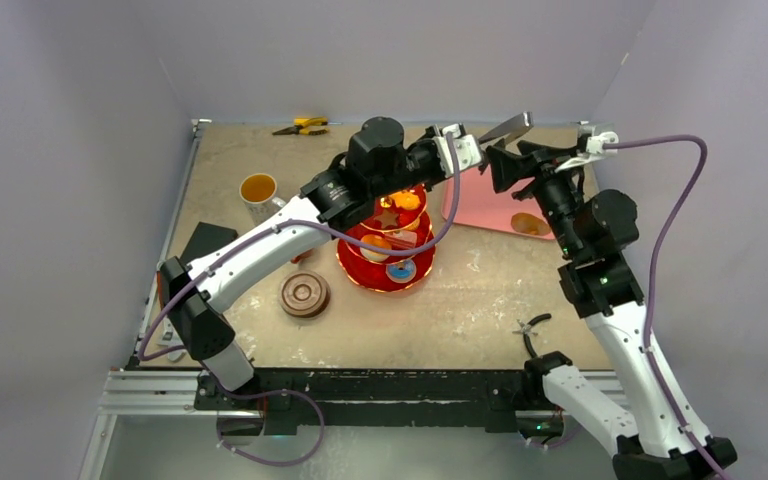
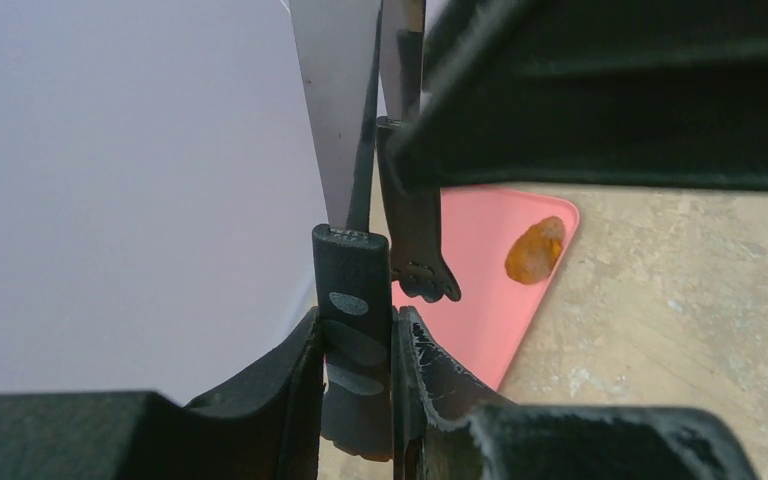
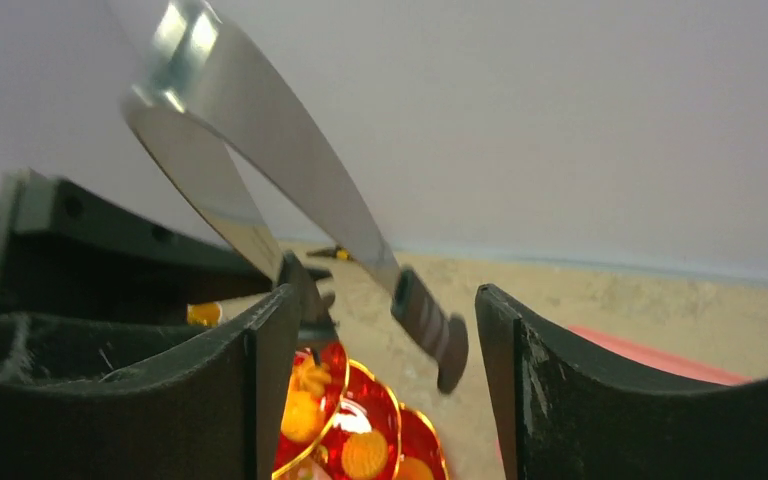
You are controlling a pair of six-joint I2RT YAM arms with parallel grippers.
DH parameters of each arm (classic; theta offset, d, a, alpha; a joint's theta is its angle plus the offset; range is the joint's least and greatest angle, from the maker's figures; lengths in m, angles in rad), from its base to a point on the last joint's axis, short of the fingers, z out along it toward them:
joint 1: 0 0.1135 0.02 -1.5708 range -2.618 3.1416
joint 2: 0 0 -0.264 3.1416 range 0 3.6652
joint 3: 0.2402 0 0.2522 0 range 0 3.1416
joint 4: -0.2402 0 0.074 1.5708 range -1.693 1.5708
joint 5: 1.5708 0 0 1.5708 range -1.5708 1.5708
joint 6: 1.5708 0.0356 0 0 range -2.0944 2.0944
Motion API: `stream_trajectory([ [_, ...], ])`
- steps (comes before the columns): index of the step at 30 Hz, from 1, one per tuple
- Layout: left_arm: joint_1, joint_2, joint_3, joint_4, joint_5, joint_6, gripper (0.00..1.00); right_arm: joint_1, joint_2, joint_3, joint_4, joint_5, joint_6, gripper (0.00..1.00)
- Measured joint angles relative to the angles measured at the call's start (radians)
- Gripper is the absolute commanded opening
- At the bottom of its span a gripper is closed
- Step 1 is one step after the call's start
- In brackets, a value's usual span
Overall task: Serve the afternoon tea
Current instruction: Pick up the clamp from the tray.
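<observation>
Lavender walls (image 1: 60, 150) close our counter (image 1: 480, 290). We clench the left tool (image 2: 358, 335) on one leg of the tongs (image 1: 505, 127), upper middle; the right tool (image 3: 388, 305) is released. So held, they may pivot and drop onto the red stand (image 1: 388, 250) at centre.

Red stand (image 1: 360, 265), pink tray (image 1: 480, 210), white mug (image 1: 259, 192) of amber tea, brown coasters (image 1: 304, 295), silver tongs (image 1: 508, 127) tipped black

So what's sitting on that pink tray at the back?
One small orange-brown pastry lies on the pink tray; the rest in view is bare. Part of it is covered by the left gripper, the right gripper and the tongs.
</observation>
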Motion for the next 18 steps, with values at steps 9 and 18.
stream_trajectory([
  [9, 0.0, -0.005, -0.002, 0.072, -0.01, 0.028, 0.0, 0.0, -0.026, 0.02, -0.232, -0.05, -0.013, 0.99],
  [18, 0.0, -0.043, -0.039, 0.084, 0.005, 0.079, 0.0, 0.0, 0.018, 0.043, -0.101, -0.161, 0.072, 0.99],
])
